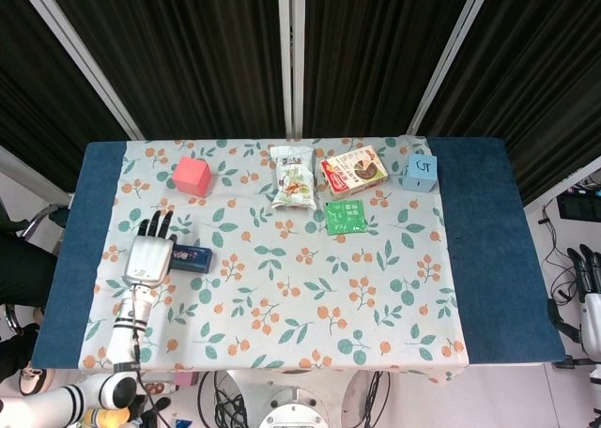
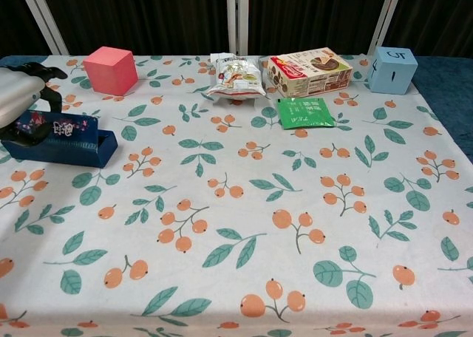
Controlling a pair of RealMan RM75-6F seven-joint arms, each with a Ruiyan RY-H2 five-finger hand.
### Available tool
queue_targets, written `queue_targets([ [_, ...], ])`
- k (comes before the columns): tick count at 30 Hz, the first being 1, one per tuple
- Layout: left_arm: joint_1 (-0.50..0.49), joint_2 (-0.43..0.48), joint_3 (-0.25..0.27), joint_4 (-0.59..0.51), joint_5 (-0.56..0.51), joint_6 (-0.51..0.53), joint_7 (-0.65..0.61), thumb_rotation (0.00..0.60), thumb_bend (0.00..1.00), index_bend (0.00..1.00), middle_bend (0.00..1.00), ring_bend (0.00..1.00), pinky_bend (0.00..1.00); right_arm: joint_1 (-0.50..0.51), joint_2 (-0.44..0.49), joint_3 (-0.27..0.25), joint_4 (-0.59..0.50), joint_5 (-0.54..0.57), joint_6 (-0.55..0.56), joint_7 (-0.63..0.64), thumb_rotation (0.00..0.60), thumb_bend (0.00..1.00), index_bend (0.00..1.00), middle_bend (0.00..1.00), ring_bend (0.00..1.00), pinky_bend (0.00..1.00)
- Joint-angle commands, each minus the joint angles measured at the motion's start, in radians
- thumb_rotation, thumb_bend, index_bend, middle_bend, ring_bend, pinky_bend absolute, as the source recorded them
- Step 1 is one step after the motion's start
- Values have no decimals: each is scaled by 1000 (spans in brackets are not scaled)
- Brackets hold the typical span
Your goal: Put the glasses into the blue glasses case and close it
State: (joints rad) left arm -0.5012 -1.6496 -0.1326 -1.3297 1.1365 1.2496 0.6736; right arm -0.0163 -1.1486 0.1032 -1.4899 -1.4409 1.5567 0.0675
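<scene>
The blue glasses case [image 1: 192,257] lies on the left part of the flowered tablecloth [image 1: 282,287]. In the chest view the blue glasses case [image 2: 63,140] shows a patterned inner face and a dark blue front wall. My left hand [image 1: 150,255] lies over its left end and holds it; from the chest the left hand [image 2: 18,100] has a dark thumb down on the case. No glasses show in either view. My right hand [image 1: 587,301] hangs off the table's right side, fingers straight, holding nothing.
Along the far edge stand a pink cube [image 1: 192,176], a snack bag [image 1: 293,176], a biscuit box [image 1: 353,171], a light blue cube [image 1: 419,172] and a green packet [image 1: 346,216]. Blue cloth strips [image 1: 488,250] flank the tablecloth.
</scene>
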Motion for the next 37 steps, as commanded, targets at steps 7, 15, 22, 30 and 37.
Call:
queue_targets([
  [7,-4,-43,-4,111,116,54,-154,600,301,0,0,41,157,-4,-5,8,1,0,17,1,600,296,0,0,0,0],
  [15,52,39,10,16,224,164,-327,600,190,0,0,34,157,-2,-2,9,-2,-6,20,0,600,296,0,0,0,0],
  [22,195,222,150,-38,402,315,-702,600,189,0,4,34,161,2,-4,-20,31,-43,4,5,600,249,0,0,0,0],
  [30,335,315,229,12,400,376,-760,600,178,6,2,33,153,-7,-28,-42,62,-29,-24,8,600,227,0,0,0,0],
  [37,359,379,240,-8,400,340,-765,600,142,20,2,33,153,-14,-23,-42,53,-33,-11,-4,600,227,0,0,0,0],
])
